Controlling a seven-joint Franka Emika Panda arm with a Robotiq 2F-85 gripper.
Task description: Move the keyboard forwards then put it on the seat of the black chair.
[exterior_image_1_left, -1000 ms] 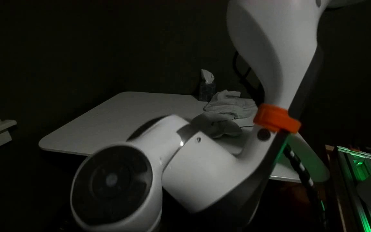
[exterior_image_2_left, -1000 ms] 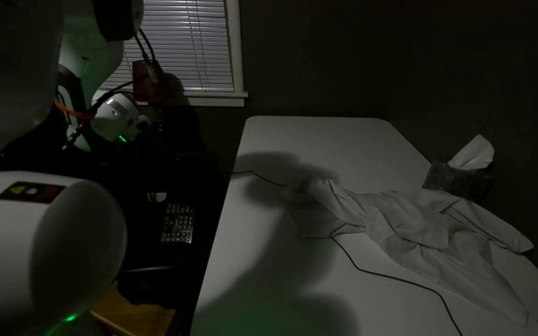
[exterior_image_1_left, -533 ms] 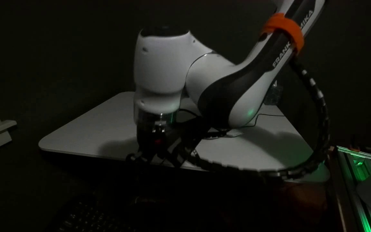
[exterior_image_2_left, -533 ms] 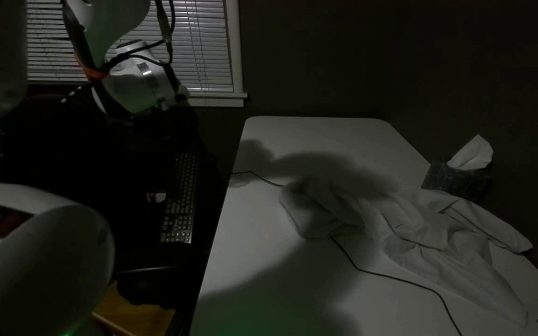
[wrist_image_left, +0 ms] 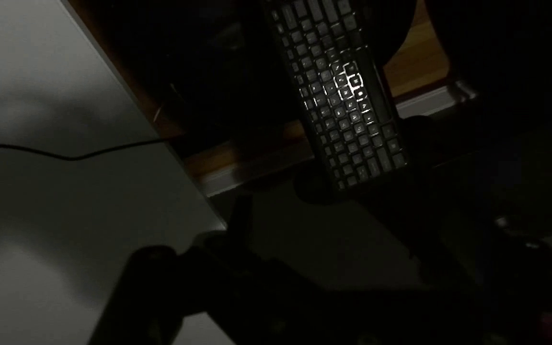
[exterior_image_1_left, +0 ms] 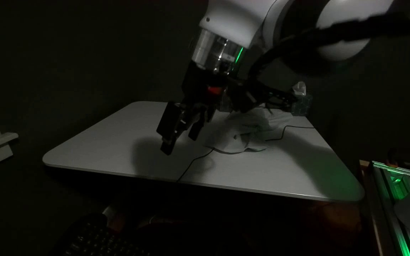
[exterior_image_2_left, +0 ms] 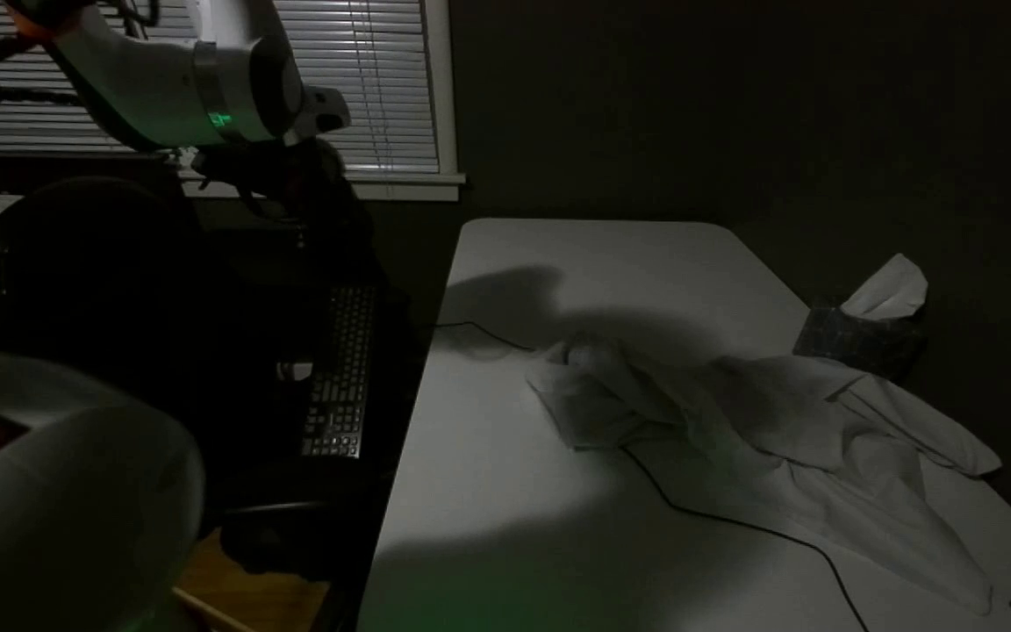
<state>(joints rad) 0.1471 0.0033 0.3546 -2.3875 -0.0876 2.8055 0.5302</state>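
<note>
The black keyboard (exterior_image_2_left: 340, 373) lies flat beside the white table on a dark surface. That surface looks like the seat of the black chair (exterior_image_2_left: 75, 254), but it is too dark to be sure. The keyboard also shows at the lower left of an exterior view (exterior_image_1_left: 100, 241) and at the top of the wrist view (wrist_image_left: 340, 96). My gripper (exterior_image_1_left: 180, 141) is open with nothing between its fingers, above the table's near edge. In the wrist view my gripper (wrist_image_left: 331, 225) is a dark outline, its fingers apart and clear of the keyboard.
The white table (exterior_image_2_left: 488, 474) carries a crumpled grey cloth (exterior_image_2_left: 786, 421), a thin black cable (exterior_image_2_left: 734, 524) and a tissue box (exterior_image_2_left: 861, 338). A small white item (exterior_image_2_left: 295, 370) sits by the keyboard. A window with blinds (exterior_image_2_left: 365, 88) is behind. The room is dark.
My arm has swung up and away from the low foreground, and the gripper has risen from the table's edge to above it. The keyboard, partly hidden before, now shows whole in the same place.
</note>
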